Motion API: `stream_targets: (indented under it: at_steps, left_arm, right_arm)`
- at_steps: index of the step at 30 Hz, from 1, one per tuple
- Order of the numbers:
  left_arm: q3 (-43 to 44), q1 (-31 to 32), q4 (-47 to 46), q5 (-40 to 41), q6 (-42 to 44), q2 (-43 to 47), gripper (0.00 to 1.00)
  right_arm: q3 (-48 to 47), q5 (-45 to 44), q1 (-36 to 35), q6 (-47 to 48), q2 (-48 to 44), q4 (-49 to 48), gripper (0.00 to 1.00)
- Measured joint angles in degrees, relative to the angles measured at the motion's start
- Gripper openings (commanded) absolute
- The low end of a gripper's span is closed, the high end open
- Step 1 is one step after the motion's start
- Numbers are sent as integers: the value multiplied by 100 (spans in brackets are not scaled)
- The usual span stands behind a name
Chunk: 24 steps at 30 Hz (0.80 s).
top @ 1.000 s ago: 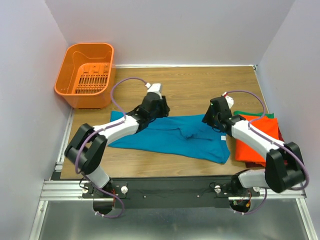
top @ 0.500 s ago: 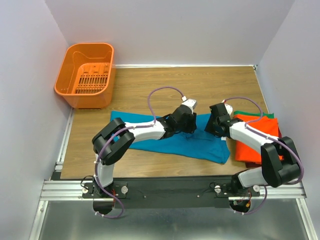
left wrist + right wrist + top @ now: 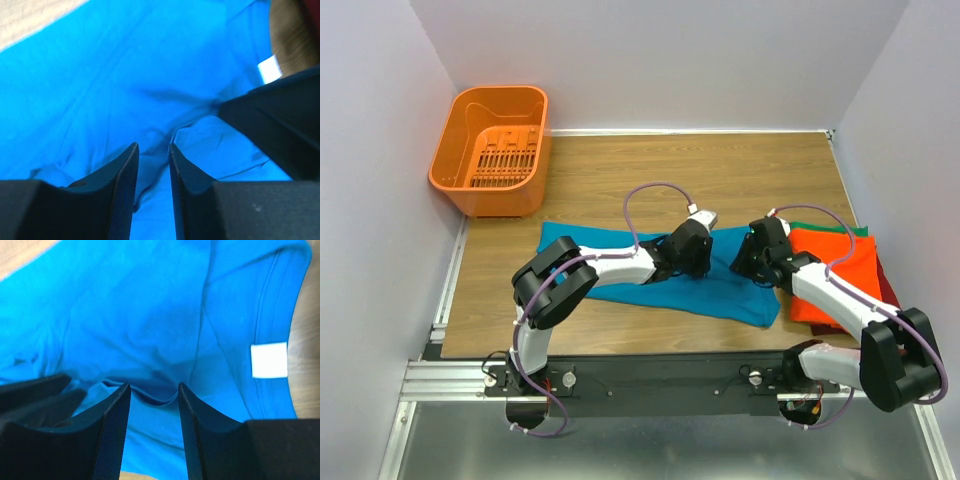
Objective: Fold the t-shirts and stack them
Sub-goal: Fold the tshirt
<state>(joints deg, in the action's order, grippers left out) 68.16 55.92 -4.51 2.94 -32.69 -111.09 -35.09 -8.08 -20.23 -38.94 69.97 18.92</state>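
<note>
The teal-blue t-shirt (image 3: 620,270) lies spread across the middle of the table. Both grippers are down on its right part, close together. My left gripper (image 3: 696,252) (image 3: 152,145) is open by a narrow gap, with a raised fold of the teal cloth between its fingers. My right gripper (image 3: 752,262) (image 3: 153,385) is open wider and straddles a sagging fold edge of the same shirt. The white neck tag (image 3: 269,360) sits by the collar, and also shows in the left wrist view (image 3: 269,69). An orange t-shirt (image 3: 840,280) lies on a green one (image 3: 832,228) and a dark red one (image 3: 886,290) at the right.
The orange slotted basket (image 3: 490,150) stands at the back left corner. Walls close in the table on the left, back and right. Bare wooden table (image 3: 720,170) lies behind the teal shirt. The right gripper's dark finger (image 3: 280,120) shows in the left wrist view.
My left arm has swung from the shirt's left part to its right part, next to the right gripper. My right gripper has lowered and shifted slightly toward the shirt's near right.
</note>
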Motion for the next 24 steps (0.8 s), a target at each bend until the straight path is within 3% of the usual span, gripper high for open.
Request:
stream_targets:
  at_steps: [14,24]
  left_arm:
    - [-649,4,140,4,-66,415,32]
    - [-697,2,498,402,-164,861,34]
  right_arm:
    - [448,302,0,-157,-715,96,50]
    - [216,291,0,-450,-308,125,50]
